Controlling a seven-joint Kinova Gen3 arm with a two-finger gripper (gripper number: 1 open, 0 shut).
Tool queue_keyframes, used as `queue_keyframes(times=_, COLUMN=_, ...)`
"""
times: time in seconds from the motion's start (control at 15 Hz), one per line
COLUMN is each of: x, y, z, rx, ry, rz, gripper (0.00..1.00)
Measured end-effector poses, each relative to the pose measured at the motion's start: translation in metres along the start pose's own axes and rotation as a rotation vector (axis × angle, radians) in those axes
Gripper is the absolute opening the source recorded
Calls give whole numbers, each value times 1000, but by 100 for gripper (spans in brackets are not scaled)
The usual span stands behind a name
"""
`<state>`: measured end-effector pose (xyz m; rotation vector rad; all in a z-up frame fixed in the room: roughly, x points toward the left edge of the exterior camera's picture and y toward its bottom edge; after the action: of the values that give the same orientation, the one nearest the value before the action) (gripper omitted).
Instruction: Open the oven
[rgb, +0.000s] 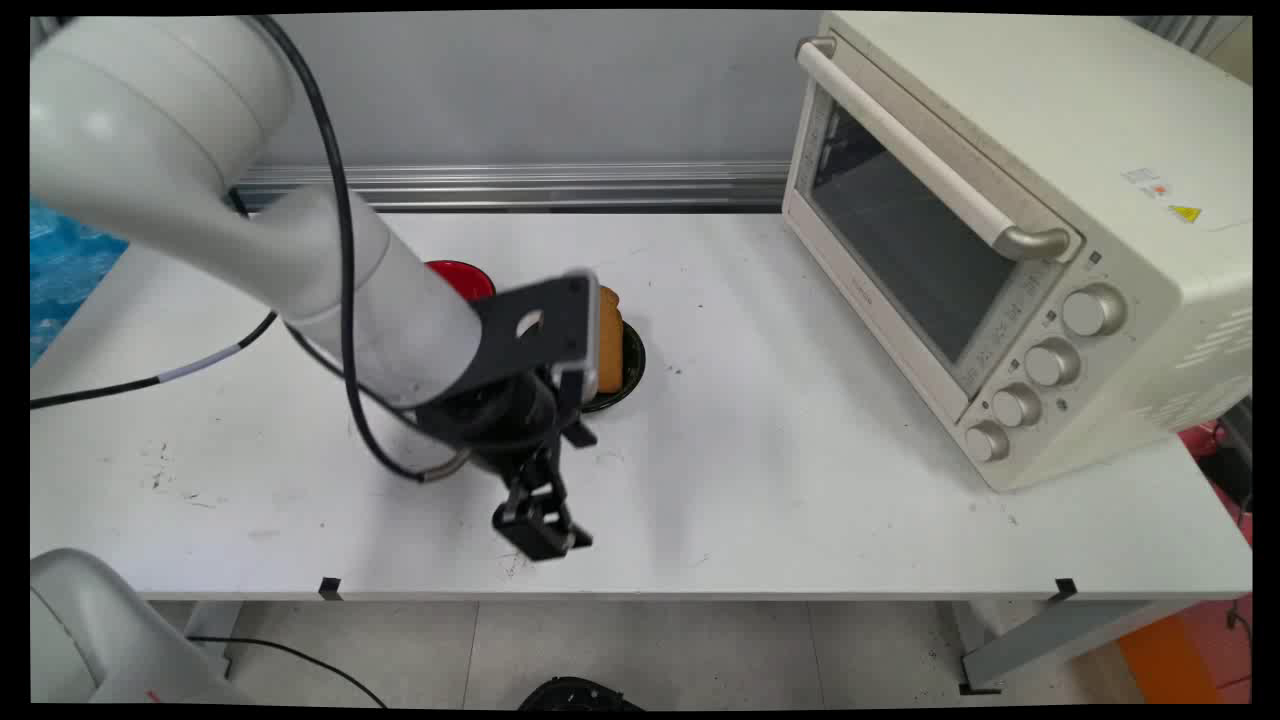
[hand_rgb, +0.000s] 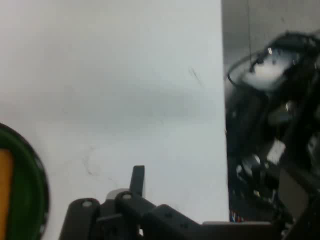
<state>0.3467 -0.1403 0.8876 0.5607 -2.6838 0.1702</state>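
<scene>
So the black gripper (rgb: 542, 530) is hanging low over the front part of the white table (rgb: 800, 480), close to the near edge, tilted and pointing down toward 6 o'clock. Honestly I can't tell from either view whether its jaws are apart or together, the linkage is just bunching up into one dark lump. It isn't holding anything as far as I can see, only bare tabletop under it. Just behind the wrist, at about 1 o'clock from the gripper, a dark green-rimmed dish (rgb: 628, 365) is sitting with a brown piece of toast (rgb: 609, 340) on it. A red bowl (rgb: 462, 279) is peeking out past the arm at 11 o'clock. Way over at 2 o'clock a cream toaster oven (rgb: 1010, 240) is standing with its door closed.
</scene>
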Motion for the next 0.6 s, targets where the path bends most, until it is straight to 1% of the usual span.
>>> queue_keyframes(times=0.2, x=9, y=-7, z=-12, rx=18, ry=34, rz=-39, gripper=100)
queue_keyframes(times=0.6, x=38, y=-30, z=-40, rx=79, ry=140, rz=-129, gripper=100)
